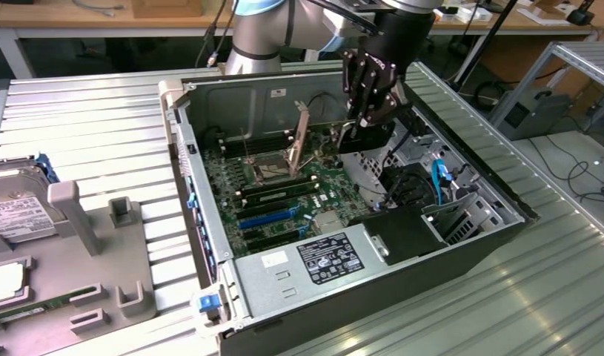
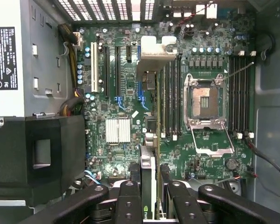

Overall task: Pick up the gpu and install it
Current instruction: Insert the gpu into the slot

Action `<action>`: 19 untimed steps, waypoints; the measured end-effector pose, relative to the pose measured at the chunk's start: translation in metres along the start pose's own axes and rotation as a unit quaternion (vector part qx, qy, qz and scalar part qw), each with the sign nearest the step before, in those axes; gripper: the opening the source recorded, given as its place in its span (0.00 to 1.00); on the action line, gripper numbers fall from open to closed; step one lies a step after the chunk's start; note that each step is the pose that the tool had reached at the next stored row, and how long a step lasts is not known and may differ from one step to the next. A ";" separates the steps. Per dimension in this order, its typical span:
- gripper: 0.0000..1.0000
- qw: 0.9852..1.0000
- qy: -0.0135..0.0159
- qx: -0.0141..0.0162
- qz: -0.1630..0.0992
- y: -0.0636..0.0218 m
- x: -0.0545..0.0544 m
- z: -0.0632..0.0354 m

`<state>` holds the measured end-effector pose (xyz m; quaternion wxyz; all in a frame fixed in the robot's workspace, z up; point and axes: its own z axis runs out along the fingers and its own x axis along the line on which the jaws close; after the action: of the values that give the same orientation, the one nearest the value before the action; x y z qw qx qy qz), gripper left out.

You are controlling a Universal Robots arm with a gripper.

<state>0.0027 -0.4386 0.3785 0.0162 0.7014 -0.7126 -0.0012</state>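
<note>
One risk: our black two-finger gripper (image 1: 366,120) pinches the thin black card, the gpu (image 2: 148,179), edge-on over the green motherboard (image 2: 177,151) in the open grey computer case (image 1: 215,96). If we're skewed off the long black slots (image 2: 106,70), the connector jams or clips the green memory sticks (image 2: 170,98). The wrist view gives slot alignment; the exterior view gives height.
</note>
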 end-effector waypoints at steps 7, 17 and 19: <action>0.27 0.999 -0.037 -0.001 0.010 0.0018 0.001 0.0002; 0.27 0.999 -0.037 -0.001 0.010 0.0162 0.009 0.0096; 0.27 0.999 -0.037 -0.001 0.010 0.0162 0.009 0.0098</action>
<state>-0.0138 -0.4471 0.3692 -0.0096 0.6940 -0.7194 -0.0277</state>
